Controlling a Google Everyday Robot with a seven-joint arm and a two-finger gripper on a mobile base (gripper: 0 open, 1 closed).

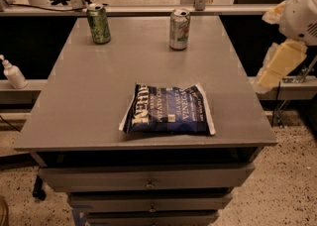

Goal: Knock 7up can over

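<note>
The 7up can (179, 29), silver-grey with green lettering and a small red mark, stands upright at the back of the grey table (89, 101), right of centre. My gripper (280, 64) hangs off the table's right edge, beyond the rim and well to the right of the can, nearer the camera than it. It touches nothing.
A darker green can (98, 23) stands upright at the back left. A blue chip bag (168, 110) lies flat near the front middle. A white pump bottle (13, 74) sits on a ledge to the left. Drawers are below the tabletop.
</note>
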